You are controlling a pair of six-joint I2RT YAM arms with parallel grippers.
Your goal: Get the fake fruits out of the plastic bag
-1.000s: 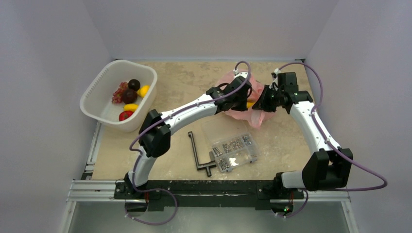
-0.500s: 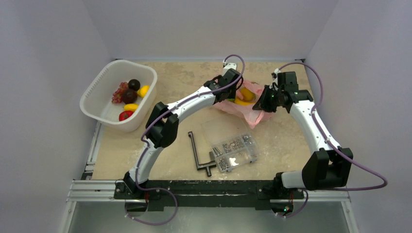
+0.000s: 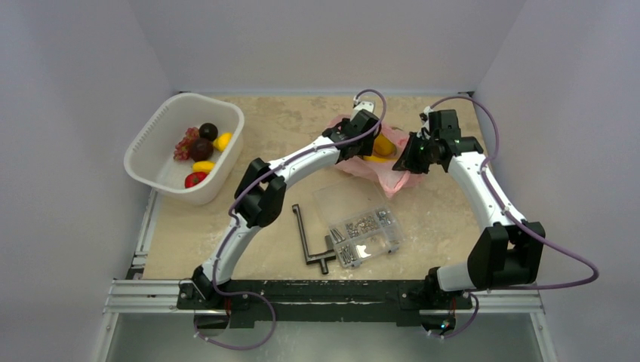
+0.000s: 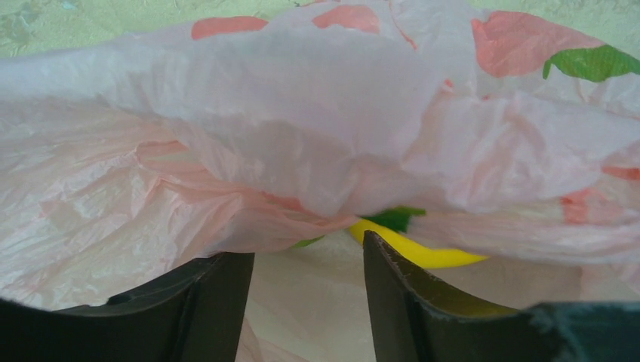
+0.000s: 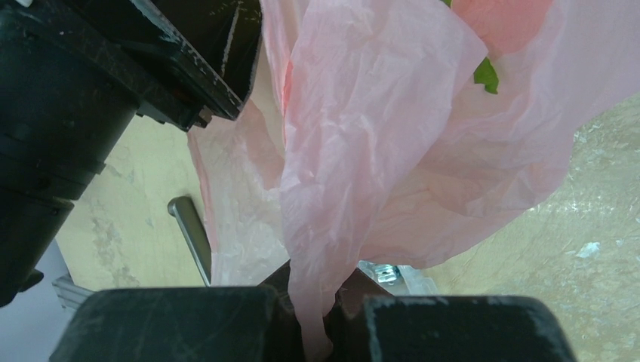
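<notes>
The pink plastic bag (image 3: 377, 172) lies at the far middle of the table, and a yellow banana (image 3: 383, 145) shows in its mouth. My left gripper (image 3: 367, 137) is open at the bag's opening. In the left wrist view the bag (image 4: 249, 143) fills the picture, and the banana (image 4: 423, 253) and a bit of green fruit (image 4: 396, 219) lie just beyond my left gripper (image 4: 308, 260). My right gripper (image 3: 411, 160) is shut on the bag's edge and holds it up; in the right wrist view the bag (image 5: 392, 143) hangs from my right gripper (image 5: 323, 298).
A white basket (image 3: 155, 170) at the far left holds several fruits. A clear compartment box (image 3: 365, 234) with screws and a black wrench (image 3: 308, 240) lie near the middle front. The left arm (image 5: 90, 83) is close on the left of the right wrist view.
My left gripper has moved back from over the bag's middle toward its far left side, and the banana now shows. My right gripper has kept its hold on the bag.
</notes>
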